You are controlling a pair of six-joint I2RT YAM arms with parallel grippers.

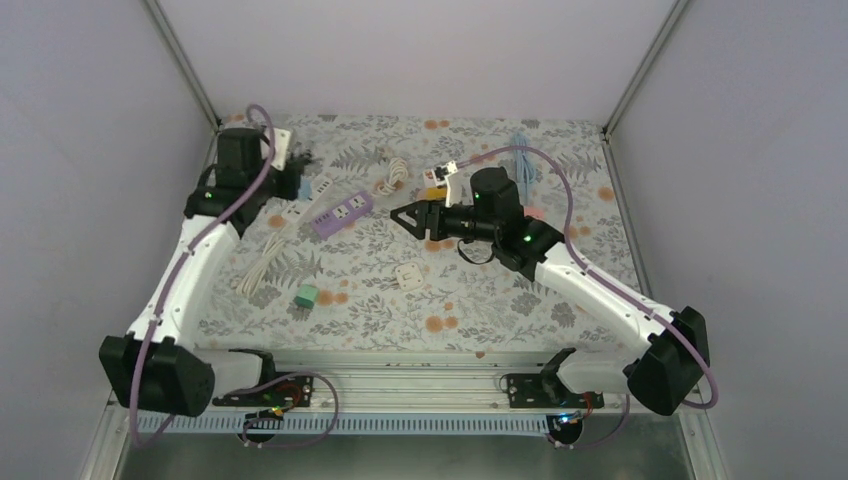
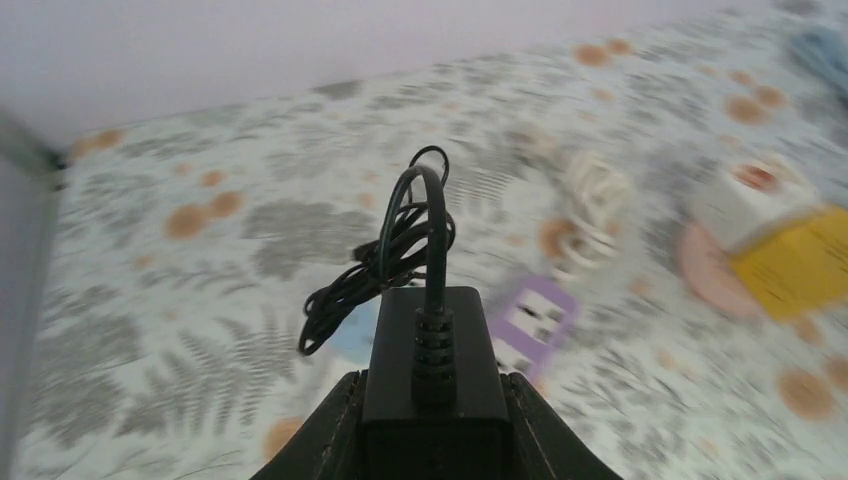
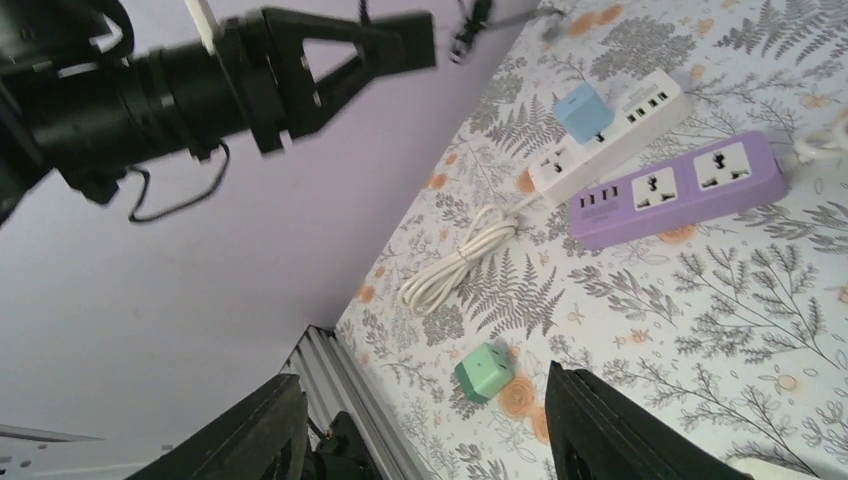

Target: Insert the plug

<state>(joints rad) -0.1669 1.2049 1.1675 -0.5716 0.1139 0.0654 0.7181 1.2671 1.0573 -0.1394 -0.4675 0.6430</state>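
top: high above the near edge, looks down on whole table (image 1: 480,290), purple power strip (image 1: 341,214) far off | left wrist: well above table, strip beyond held black adapter | right wrist: tilted, looks sideways across strip | shared: strip in all three

I see plain pale lilac walls (image 1: 400,50) on three sides, with slanted metal corner posts (image 1: 181,60) at the back. The table (image 1: 480,300) has a white cloth with grey fern and orange flower print. An aluminium rail (image 1: 400,382) runs along the near edge. Light is soft and even.
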